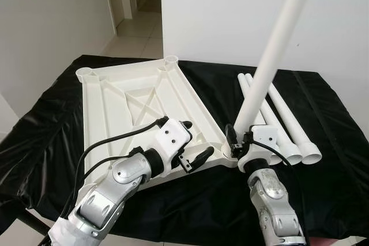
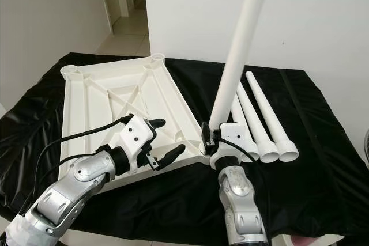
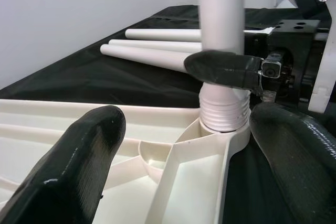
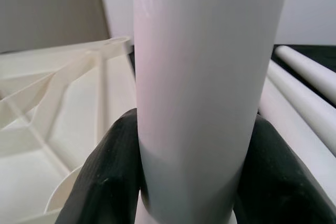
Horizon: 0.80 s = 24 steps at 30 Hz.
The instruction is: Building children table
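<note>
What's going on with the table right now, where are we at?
The white tabletop lies upside down on the black-covered table. The right gripper is shut on a white leg, holding it upright with its threaded end in the near-right corner socket. The left gripper is open, hovering over the tabletop's near edge beside that corner. Three spare legs lie on the cloth to the right.

cream-white tabletop [image 1: 132,102], ribbed underside; white legs [image 1: 288,125], plain; glossy black table cover [image 1: 323,177]; black gripper fingers [image 3: 79,166]; silver arms [image 1: 109,194]; white walls [image 1: 230,10].
</note>
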Tool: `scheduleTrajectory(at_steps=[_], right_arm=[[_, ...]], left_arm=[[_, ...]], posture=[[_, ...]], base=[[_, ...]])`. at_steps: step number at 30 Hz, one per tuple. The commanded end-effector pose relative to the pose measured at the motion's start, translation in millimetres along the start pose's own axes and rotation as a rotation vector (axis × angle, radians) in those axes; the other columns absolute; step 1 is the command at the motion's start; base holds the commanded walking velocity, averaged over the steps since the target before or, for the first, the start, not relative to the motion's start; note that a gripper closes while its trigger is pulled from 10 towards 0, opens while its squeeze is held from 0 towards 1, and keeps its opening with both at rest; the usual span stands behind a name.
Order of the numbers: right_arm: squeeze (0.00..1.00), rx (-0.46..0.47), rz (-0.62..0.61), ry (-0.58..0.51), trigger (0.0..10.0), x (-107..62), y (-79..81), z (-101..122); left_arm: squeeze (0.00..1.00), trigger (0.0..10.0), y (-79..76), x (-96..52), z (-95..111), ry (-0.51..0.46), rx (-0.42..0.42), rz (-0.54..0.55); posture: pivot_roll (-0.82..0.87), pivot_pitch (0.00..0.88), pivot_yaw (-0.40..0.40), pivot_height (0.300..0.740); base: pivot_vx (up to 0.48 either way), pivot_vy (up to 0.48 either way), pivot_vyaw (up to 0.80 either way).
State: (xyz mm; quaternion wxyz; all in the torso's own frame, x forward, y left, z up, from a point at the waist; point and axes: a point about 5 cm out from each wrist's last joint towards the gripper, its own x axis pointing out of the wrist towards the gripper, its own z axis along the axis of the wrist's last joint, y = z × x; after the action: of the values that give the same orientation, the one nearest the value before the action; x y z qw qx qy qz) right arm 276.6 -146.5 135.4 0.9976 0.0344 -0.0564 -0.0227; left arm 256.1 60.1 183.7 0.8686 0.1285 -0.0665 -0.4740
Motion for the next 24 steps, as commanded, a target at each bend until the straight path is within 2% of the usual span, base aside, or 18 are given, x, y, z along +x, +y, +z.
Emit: scheduleTrajectory(at_steps=[1,3,13,16,18,23,24], right_arm=[[0.00,-0.046,-0.170,0.124,10.0,-11.9,-18.8,-26],[0.00,-0.053,-0.156,0.121,10.0,-12.3,-12.1,-25],[0.00,-0.050,-0.144,0.120,10.0,-11.6,-12.7,-25],[0.00,-0.091,-0.122,0.112,10.0,-11.3,-9.9,-25],[0.00,-0.157,-0.073,0.092,10.0,-11.4,-6.2,-24],[0.00,-0.184,-0.060,0.094,10.0,-13.4,-7.5,-27],[0.00,-0.185,-0.076,0.100,10.0,-14.6,-11.7,-28]], left_arm=[[0.00,10.0,-2.1,0.1,1,0.005,-0.001,-0.066],[0.00,10.0,-1.9,0.2,1,0.004,-0.001,-0.066],[0.00,10.0,-0.9,-0.3,2,0.004,0.001,-0.061],[0.00,10.0,-0.9,-0.3,2,0.003,-0.002,-0.059],[0.00,10.0,-1.2,-0.5,2,0.003,-0.003,-0.058],[0.00,10.0,-1.3,-0.7,2,0.003,-0.004,-0.058],[0.00,10.0,-1.4,-1.1,2,0.004,-0.005,-0.057]], posture=[[0.00,0.030,0.044,0.740],[0.00,0.030,0.044,0.740],[0.00,0.029,0.043,0.740],[0.00,0.030,0.042,0.740],[0.00,0.030,0.042,0.740],[0.00,0.036,0.041,0.740],[0.00,0.036,0.041,0.740]], base=[[0.000,0.000,0.00],[0.000,0.000,0.00],[0.000,0.000,0.00],[0.000,0.000,0.00],[0.000,0.000,0.00],[0.000,0.000,0.00],[0.000,0.000,0.00]])
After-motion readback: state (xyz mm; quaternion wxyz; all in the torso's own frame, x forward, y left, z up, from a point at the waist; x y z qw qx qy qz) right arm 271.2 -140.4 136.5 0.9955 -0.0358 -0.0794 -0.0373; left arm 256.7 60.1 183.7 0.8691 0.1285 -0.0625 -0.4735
